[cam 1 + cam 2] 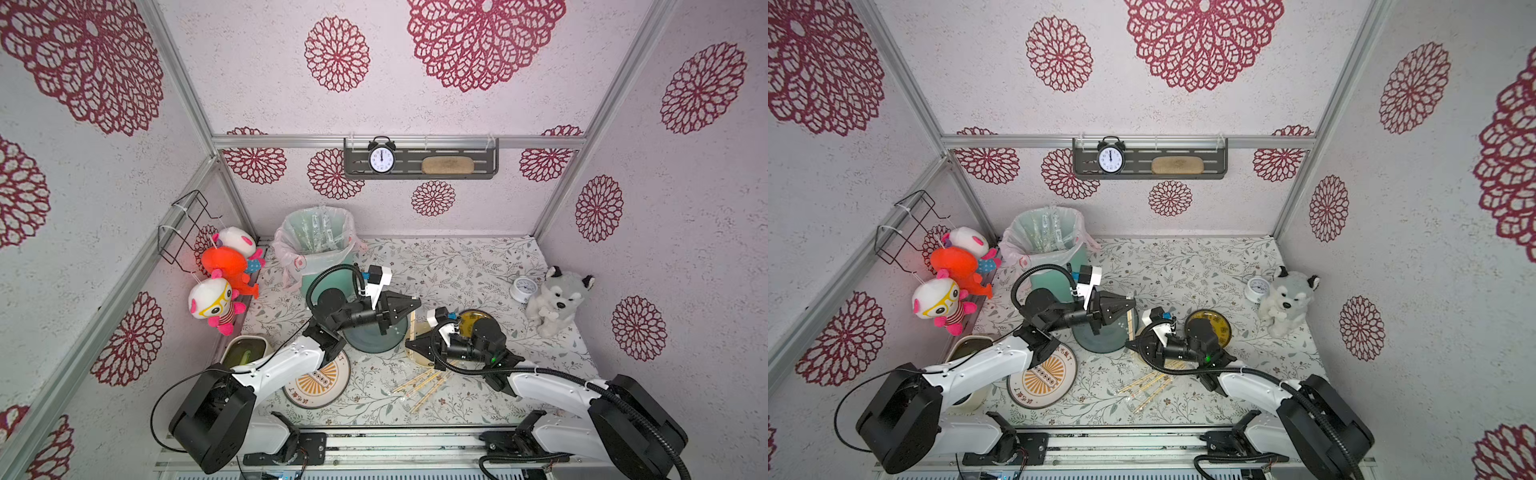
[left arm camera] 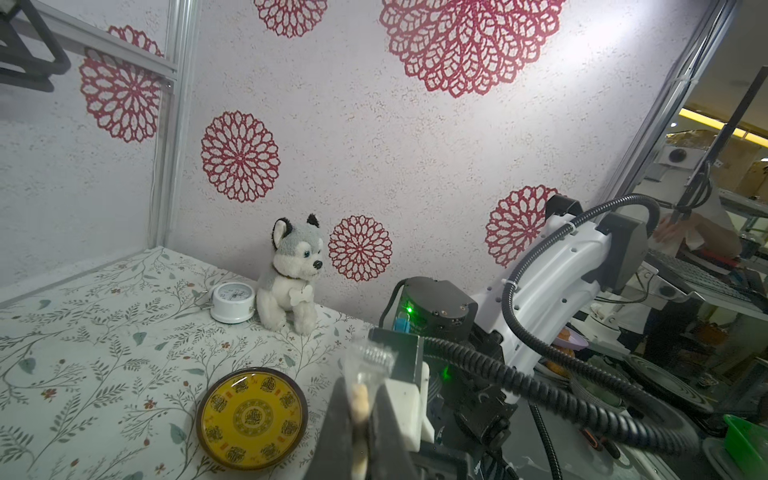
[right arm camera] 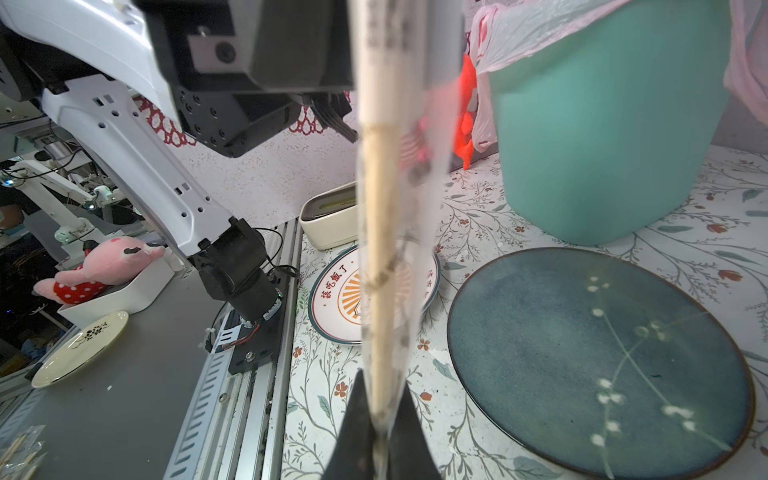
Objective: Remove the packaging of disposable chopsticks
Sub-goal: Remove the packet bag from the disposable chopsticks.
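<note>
One pair of disposable chopsticks (image 1: 412,326) (image 1: 1131,325), still inside its clear packaging, hangs above the table between my two grippers. My left gripper (image 1: 417,306) (image 1: 1134,306) is shut on its far end; in the left wrist view the gripper (image 2: 360,384) pinches the pale stick tips inside the crinkly packaging (image 2: 370,357). My right gripper (image 1: 409,345) (image 1: 1128,345) (image 3: 382,386) is shut on the near end, and the stick (image 3: 380,249) runs away from it inside the sleeve (image 3: 419,199). More chopsticks (image 1: 424,384) (image 1: 1148,384) lie loose on the table near the front.
A teal bin (image 1: 320,274) (image 3: 602,124) with a pink liner holds discarded sleeves (image 1: 316,232) at the back left. A dark blue plate (image 1: 368,343) (image 3: 582,353) lies under the left gripper. Also here are a yellow dish (image 2: 251,415), a white-and-orange plate (image 1: 320,384), a husky plush (image 1: 559,299) and a small white clock (image 1: 523,289).
</note>
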